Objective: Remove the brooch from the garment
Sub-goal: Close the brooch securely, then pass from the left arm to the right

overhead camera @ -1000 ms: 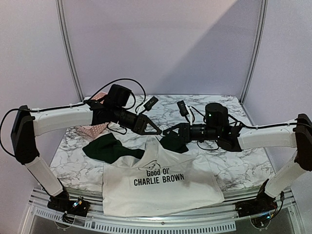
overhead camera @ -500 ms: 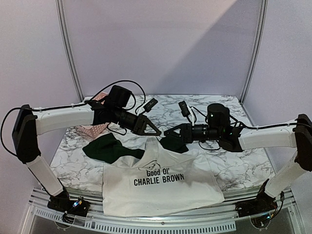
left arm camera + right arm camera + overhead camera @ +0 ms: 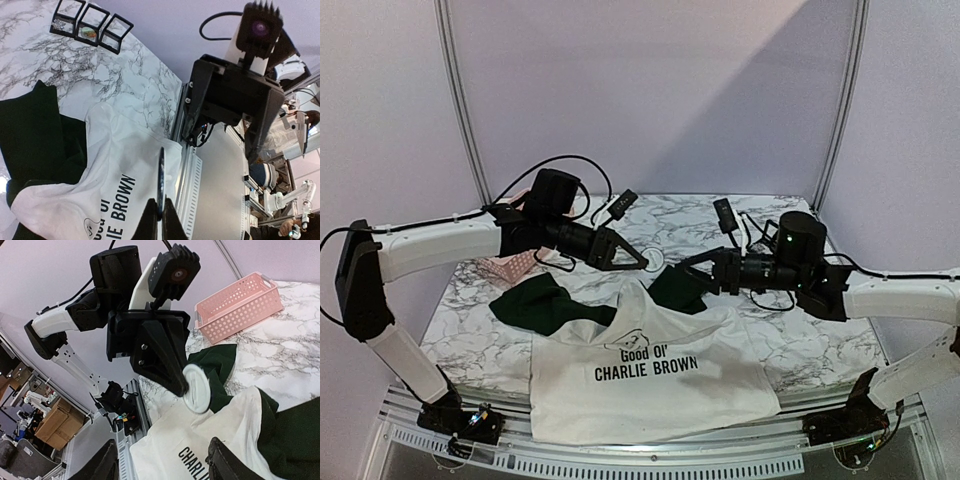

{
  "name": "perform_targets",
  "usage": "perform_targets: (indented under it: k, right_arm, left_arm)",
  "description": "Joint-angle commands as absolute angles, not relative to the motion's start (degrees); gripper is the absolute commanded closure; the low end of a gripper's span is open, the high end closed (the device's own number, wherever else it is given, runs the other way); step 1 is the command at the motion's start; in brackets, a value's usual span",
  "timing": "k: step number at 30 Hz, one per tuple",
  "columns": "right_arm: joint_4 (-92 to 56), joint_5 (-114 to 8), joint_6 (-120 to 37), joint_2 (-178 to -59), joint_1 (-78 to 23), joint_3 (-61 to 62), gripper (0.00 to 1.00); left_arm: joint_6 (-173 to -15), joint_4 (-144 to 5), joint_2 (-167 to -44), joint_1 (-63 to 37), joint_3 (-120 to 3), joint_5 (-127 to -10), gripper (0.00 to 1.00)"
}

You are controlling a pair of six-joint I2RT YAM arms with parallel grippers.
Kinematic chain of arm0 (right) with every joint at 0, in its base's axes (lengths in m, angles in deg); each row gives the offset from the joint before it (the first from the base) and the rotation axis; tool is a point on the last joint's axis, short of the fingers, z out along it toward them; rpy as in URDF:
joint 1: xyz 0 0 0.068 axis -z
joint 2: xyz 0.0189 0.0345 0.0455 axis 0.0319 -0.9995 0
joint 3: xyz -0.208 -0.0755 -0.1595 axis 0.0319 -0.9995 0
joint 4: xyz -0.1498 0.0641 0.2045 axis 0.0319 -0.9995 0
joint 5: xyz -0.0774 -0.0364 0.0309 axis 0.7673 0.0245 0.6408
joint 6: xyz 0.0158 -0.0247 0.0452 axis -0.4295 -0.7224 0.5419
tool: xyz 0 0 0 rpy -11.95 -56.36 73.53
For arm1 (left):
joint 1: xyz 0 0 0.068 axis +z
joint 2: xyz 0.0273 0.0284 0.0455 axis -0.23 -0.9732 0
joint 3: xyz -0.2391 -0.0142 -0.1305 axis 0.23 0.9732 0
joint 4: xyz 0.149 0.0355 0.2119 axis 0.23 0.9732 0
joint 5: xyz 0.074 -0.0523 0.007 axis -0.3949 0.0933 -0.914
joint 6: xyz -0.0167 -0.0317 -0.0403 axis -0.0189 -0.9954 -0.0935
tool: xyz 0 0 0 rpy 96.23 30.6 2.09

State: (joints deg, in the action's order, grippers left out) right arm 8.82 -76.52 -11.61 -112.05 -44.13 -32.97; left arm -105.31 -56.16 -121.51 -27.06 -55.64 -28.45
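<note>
The garment (image 3: 650,385), a white T-shirt with dark green sleeves and black print, lies at the table's front, its neck bunched into a peak. My left gripper (image 3: 642,264) hovers just above that peak, shut on the brooch (image 3: 653,259), a round white disc. The left wrist view shows the brooch (image 3: 160,175) edge-on, pinched at its lower rim by the left gripper (image 3: 160,215) over the garment (image 3: 115,165). In the right wrist view the brooch (image 3: 196,388) hangs above the garment (image 3: 200,440), seemingly clear of the cloth. My right gripper (image 3: 692,268) is open and empty, right of the brooch.
A pink basket (image 3: 510,265) stands at the left behind a green sleeve (image 3: 542,305), and shows as the basket (image 3: 240,302) in the right wrist view. Small black display boxes (image 3: 90,30) sit on the marble. Cables hang from both wrists. The table's metal front rail (image 3: 650,462) is close to the shirt hem.
The right gripper has opened and drawn back to the right, away from the shirt's neck. The left gripper, still shut on the brooch, has shifted slightly left and up.
</note>
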Motion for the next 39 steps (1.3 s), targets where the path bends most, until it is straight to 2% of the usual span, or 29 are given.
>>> perform_targets:
  k: [1, 6, 11, 17, 26, 32, 39]
  right_arm:
    - [11.09, -75.94, -11.88, -106.81, -43.47, -37.44, 0.38]
    - [12.04, -82.66, -11.76, -108.24, -41.73, -36.55, 0.37]
    - [16.81, -89.39, -10.28, -112.85, -41.69, -34.91, 0.42]
    - [18.25, -90.09, -8.69, -115.85, -41.75, -34.53, 0.51]
    - [20.73, -90.34, -6.81, -118.38, -41.74, -33.57, 0.59]
    - [19.79, -91.15, -6.89, -119.46, -41.70, -32.49, 0.70]
    - [19.27, -91.93, -6.84, -120.75, -41.68, -31.67, 0.78]
  left_arm:
    - [-104.25, -56.22, -121.45, -26.71, -55.41, -28.32, 1.00]
    - [-100.77, -53.31, -121.40, -28.50, -56.53, -26.86, 1.00]
    - [-99.54, -53.12, -121.66, -29.63, -56.87, -24.28, 1.00]
    - [-98.84, -53.34, -121.78, -30.69, -57.00, -20.94, 1.00]
    - [-96.65, -50.31, -122.66, -32.05, -58.12, -20.52, 1.00]
    - [-96.16, -49.49, -122.97, -32.32, -58.40, -20.86, 1.00]
    - [-95.98, -49.16, -122.89, -32.42, -58.54, -21.39, 1.00]
